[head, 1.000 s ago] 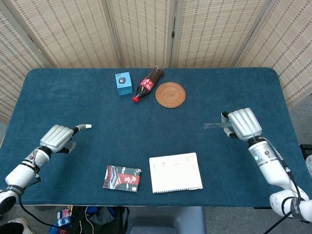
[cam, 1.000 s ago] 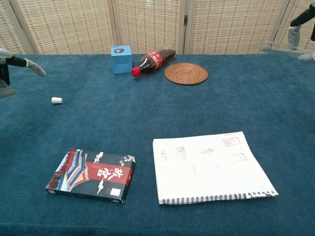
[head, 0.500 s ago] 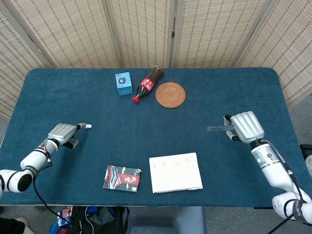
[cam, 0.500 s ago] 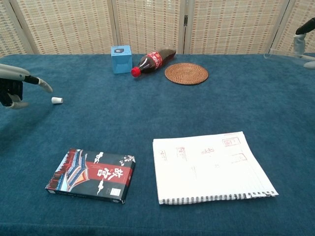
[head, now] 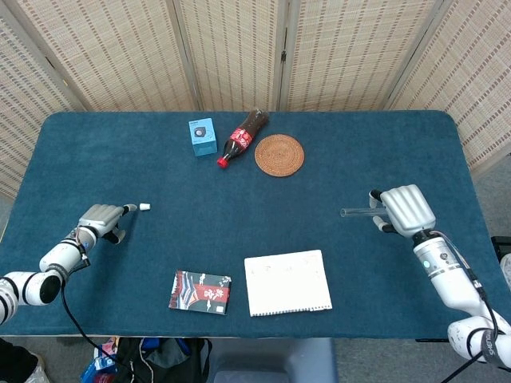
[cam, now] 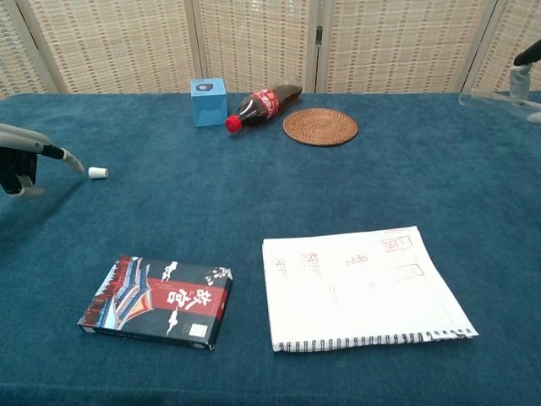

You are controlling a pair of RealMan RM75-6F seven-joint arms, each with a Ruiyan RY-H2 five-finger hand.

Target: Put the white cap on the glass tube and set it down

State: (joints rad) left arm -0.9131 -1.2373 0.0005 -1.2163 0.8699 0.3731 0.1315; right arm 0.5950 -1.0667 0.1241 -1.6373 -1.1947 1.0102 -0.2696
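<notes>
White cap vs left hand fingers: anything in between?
Nothing. In the chest view, only a sliver of bare blue cloth separates the left hand fingers from the white cap.

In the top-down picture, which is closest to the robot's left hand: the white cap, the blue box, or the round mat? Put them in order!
From the left hand:
1. White cap, just off its fingertips.
2. Blue box, toward the table's back.
3. Round mat, farther right, past the bottle.

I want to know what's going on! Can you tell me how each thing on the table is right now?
Small white cap: lying on table, not held.
Clear glass tube: held level, uncapped.
Left hand: reaching, finger near cap.
Right hand: grips tube.
Red-capped cola bottle: lying down, closed.
White spiral notebook: open, flat.
</notes>
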